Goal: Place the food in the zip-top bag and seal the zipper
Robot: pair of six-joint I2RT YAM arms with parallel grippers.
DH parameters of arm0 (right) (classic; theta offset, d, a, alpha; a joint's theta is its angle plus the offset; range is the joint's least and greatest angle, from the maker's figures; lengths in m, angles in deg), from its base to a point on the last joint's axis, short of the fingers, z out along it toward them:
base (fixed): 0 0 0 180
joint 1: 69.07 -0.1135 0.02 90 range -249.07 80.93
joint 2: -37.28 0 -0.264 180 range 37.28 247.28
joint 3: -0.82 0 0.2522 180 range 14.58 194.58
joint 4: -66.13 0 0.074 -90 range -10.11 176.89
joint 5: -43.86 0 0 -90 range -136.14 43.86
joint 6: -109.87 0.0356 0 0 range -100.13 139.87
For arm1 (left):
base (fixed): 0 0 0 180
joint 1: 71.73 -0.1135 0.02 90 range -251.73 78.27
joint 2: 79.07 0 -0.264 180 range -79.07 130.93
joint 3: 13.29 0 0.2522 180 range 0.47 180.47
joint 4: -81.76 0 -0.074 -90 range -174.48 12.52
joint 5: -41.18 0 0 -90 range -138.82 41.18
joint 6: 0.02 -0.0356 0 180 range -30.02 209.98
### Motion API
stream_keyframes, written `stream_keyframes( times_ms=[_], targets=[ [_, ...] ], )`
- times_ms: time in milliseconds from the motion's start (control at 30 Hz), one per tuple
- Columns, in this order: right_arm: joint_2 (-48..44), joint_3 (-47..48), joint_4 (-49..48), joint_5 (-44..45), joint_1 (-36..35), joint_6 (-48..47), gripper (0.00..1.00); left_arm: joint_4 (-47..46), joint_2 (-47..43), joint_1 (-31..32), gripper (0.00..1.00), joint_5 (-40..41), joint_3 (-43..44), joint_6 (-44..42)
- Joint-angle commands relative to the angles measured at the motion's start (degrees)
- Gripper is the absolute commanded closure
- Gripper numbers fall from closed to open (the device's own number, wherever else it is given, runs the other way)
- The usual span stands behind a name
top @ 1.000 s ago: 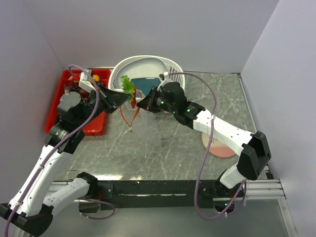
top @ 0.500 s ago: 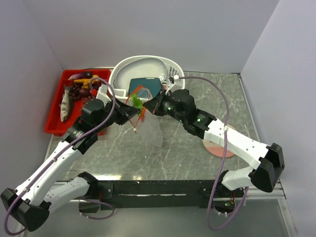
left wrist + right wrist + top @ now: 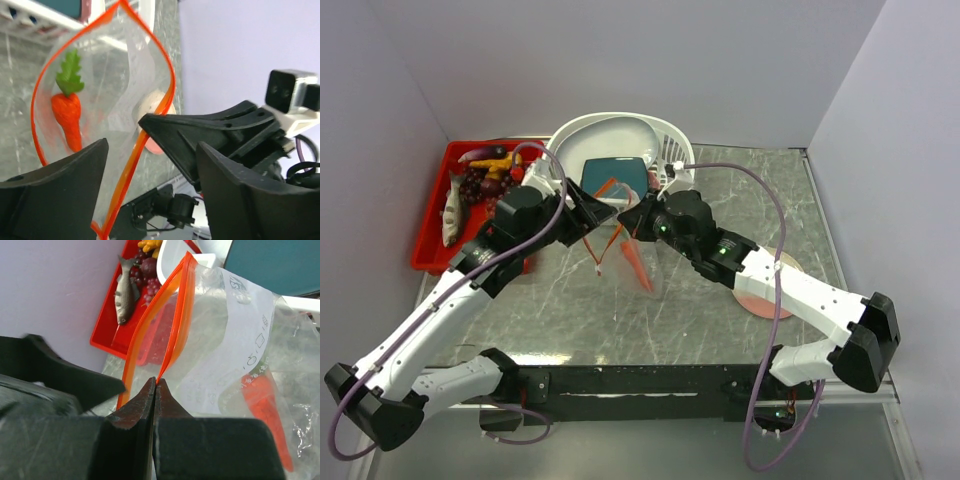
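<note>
Fingers of the right gripper (image 3: 155,383): pressed together, pinching one lip of the zipper (image 3: 175,315) and holding the zip-top bag (image 3: 235,340) up above the middle of the bench (image 3: 700,320), mouth gaping.

Fingers (image 3: 60,195) of the left gripper (image 3: 588,212): spread wide, holding nothing, poised just at the bag's mouth on its 9 o'clock side.

Carrot (image 3: 67,117): inside the bag, leaf end up, lying against the clear wall.

Food not yet bagged, all in the red tray (image 3: 430,245) at 10 o'clock on the bench: fish (image 3: 451,212), grape bunches (image 3: 478,185), eggplant (image 3: 480,154), yellow fruit (image 3: 496,160).

Other items: white basket (image 3: 610,128) at 12 o'clock with a teal dish (image 3: 615,172) in it; pink plate (image 3: 758,303) at 4 o'clock, partly under the right arm.

Step in hand, as I judge it: filling. One piece is in, four kinds wait, and the zipper is unsealed.

Next move, as I judge it: I send the left gripper to the tray at 10 o'clock for another piece while the right holds its pinch so the mouth stays open. The grapes and fish lie close together, so I must pick one cleanly.
</note>
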Motion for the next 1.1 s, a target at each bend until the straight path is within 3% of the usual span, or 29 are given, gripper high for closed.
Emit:
stream_keyframes(
  times_ms=[0,67,100,233,300,400,533,700,800,933,1067],
  targets=[
    [-2.07,0.29,0.42,2.3,-0.3,-1.26,1.0,3.26,-0.4,0.17,0.28,7.75,6.27,-7.54],
    [-3.12,-0.24,0.6,2.03,-0.3,-1.44,1.0,7.13,-0.49,0.17,0.33,12.25,8.46,-8.87],
    [-3.65,-0.59,0.86,2.12,-0.3,-1.52,1.0,8.18,-0.67,0.08,0.34,18.45,8.99,-9.74],
    [-6.46,-2.78,2.53,0.19,-0.38,-2.05,1.0,11.62,-0.94,-2.89,0.25,30.98,9.79,-12.2],
    [-7.61,-3.4,4.47,-0.77,-0.47,-2.31,1.0,10.92,-0.06,-9.28,0.23,31.0,8.65,-13.26],
    [-10.42,-6.12,4.91,-1.39,-0.47,-2.75,1.0,7.41,2.31,-19.73,0.23,24.86,5.23,-13.53],
    [-13.67,-8.14,6.4,-3.23,-0.47,-3.63,1.0,3.02,7.75,-27.15,0.23,22.38,2.67,-13.97],
    [-16.22,-9.64,7.81,-4.47,-0.39,-6.09,1.0,0.29,16.72,-36.36,0.22,24.76,5.65,-18.0],
    [-16.22,-10.34,8.69,-4.3,-0.3,-7.93,1.0,-2.08,23.05,-42.95,0.2,20.56,7.33,-20.72],
    [-15.43,-11.39,8.6,-5.96,0.84,-9.43,1.0,-6.3,31.75,-47.37,0.18,19.04,10.3,-25.73],
    [-14.55,-12.98,7.02,-11.75,4.53,-9.79,1.0,-2.64,40.97,-48.17,0.15,23.42,18.03,-33.46]
  ],
)
